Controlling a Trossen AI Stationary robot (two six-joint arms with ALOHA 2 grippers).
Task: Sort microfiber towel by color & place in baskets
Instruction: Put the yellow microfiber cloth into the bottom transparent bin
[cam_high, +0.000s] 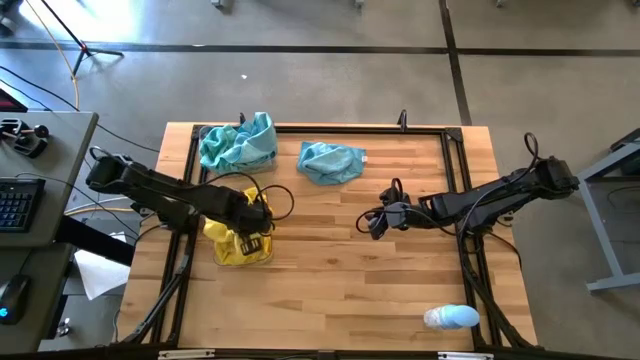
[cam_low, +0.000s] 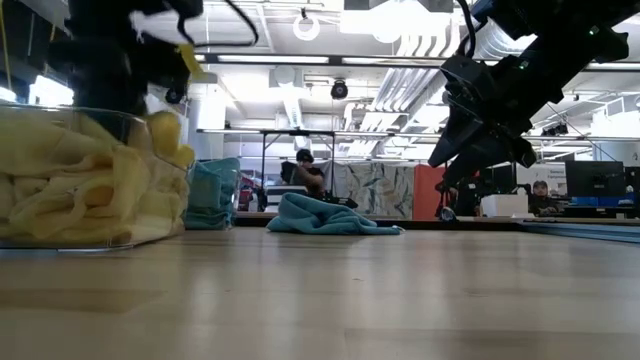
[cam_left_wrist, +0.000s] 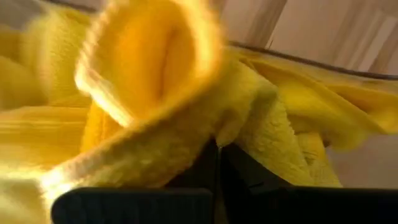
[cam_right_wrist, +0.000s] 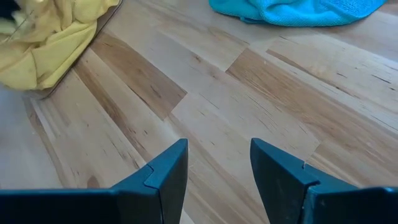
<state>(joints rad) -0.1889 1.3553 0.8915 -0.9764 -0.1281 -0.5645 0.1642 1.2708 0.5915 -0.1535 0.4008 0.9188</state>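
Observation:
A clear basket (cam_high: 268, 256) near the table's left side holds several yellow microfiber towels (cam_low: 70, 185). My left gripper (cam_high: 255, 213) hangs over it, shut on a yellow towel (cam_left_wrist: 149, 81). A second clear basket (cam_high: 203, 135) at the far left corner holds teal towels (cam_high: 240, 145). One loose teal towel (cam_high: 332, 161) lies crumpled on the table near the far edge. My right gripper (cam_right_wrist: 219, 168) hovers open above bare wood at the table's middle (cam_high: 372, 224), nearer than the loose teal towel and touching nothing. My left gripper comes at the yellow towel from above, over the basket. A fold of the towel (cam_left_wrist: 186, 143) lies right against the shut fingers (cam_left_wrist: 208, 165) and bulges up past them. The cloth hides the place of contact, so one layer or several I cannot tell.
A small pale-blue-and-white rounded object (cam_high: 452, 317) lies near the table's near right corner. Black frame rails (cam_high: 460, 170) run along the table's left, right and far sides. Bare wood spreads across the middle and near part. People sit in the room beyond (cam_low: 305, 170).

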